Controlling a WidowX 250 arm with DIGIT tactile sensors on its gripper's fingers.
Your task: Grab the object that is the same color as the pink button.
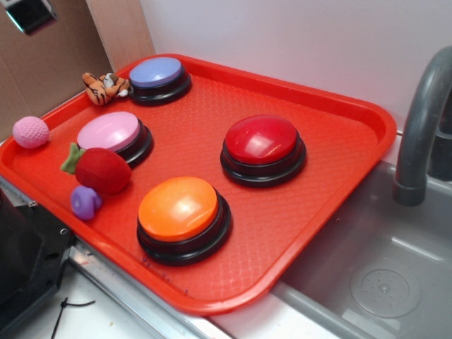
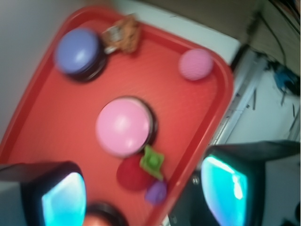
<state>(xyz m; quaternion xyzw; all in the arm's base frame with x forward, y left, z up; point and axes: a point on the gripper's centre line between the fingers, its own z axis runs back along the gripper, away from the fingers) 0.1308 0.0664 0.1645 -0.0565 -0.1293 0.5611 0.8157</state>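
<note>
The gripper [image 2: 141, 197] has its two jaws wide apart, with nothing between them. You can see both fingers [image 2: 61, 197] at the bottom of the wrist view, one at each side.

Right in the gap between the jaws, close in, are the red plush strawberry [image 2: 131, 174] and the small purple toy [image 2: 156, 192]. They are the wrong ones to grab.

A bit farther out from the jaws, in the middle of the gap, sits the pink button [image 2: 123, 126]. It shows the color to match.

Farther still, past the pink button and off toward the right jaw's side, is the small pink ball [image 2: 195, 63]. That is the one to grab. It sits near the corner of the red tray [image 2: 42, 127], just beside the rim. Nothing touches it.

Far out on the left jaw's side are the lavender-blue button [image 2: 77, 52] and a little tiger toy [image 2: 123, 34].

The gripper looks high above the tray, but how high is hard to tell because the wrist view is blurry.

So I think the job is only at its start. The ball is not grabbed. The gripper needs to go over to the ball, come down, and close on it.
</note>
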